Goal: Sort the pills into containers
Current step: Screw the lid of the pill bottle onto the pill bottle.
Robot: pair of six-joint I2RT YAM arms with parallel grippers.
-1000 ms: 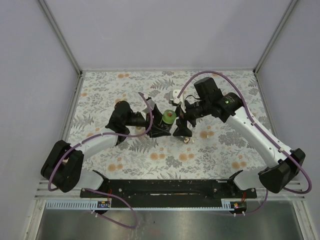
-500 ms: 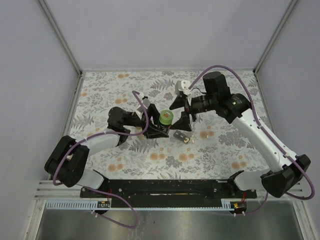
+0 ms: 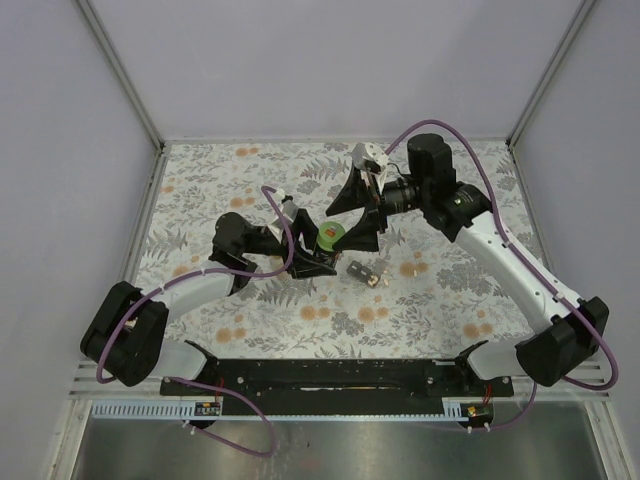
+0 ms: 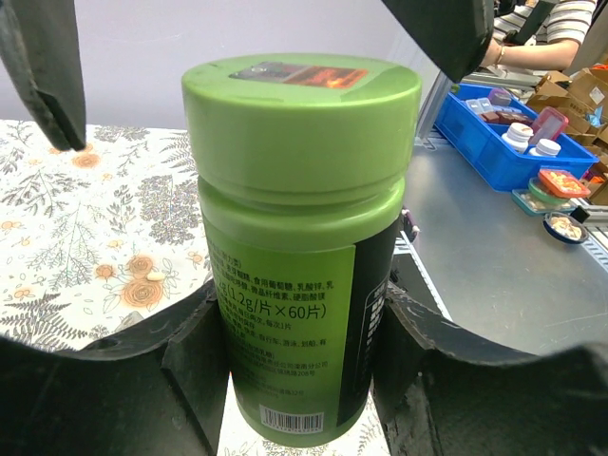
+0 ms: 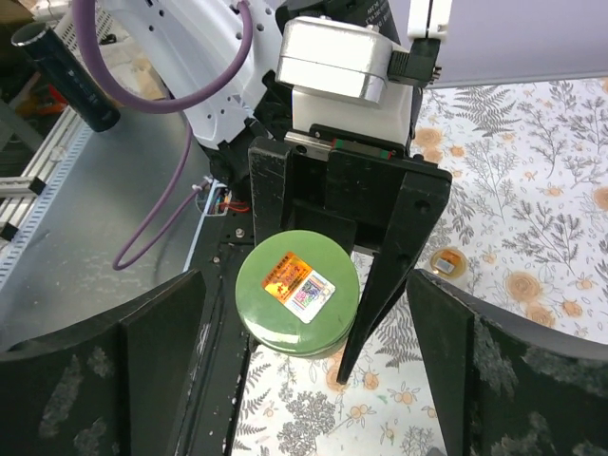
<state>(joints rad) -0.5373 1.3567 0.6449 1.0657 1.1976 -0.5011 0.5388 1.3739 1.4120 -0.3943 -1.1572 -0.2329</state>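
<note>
My left hand (image 3: 314, 256) is pinching the green pill bottle (image 4: 299, 237), one finger pressed flat on each side of its lower body. The bottle is held upright in the air, well above the middle of the floral surface (image 3: 200, 190). Its green lid (image 5: 296, 302) is on, with a small orange and white sticker on top. The label side with printed text and a barcode faces the left wrist camera.

My right hand (image 3: 356, 214) is spread wide and sits above and just behind the bottle. Its fingers point sideways toward the lid and touch nothing. In the right wrist view the lid lies centred between those two fingers.

Just to the right of the bottle, a small dark object (image 3: 363, 271) lies on the surface with pale bits beside it, too small to identify.
</note>
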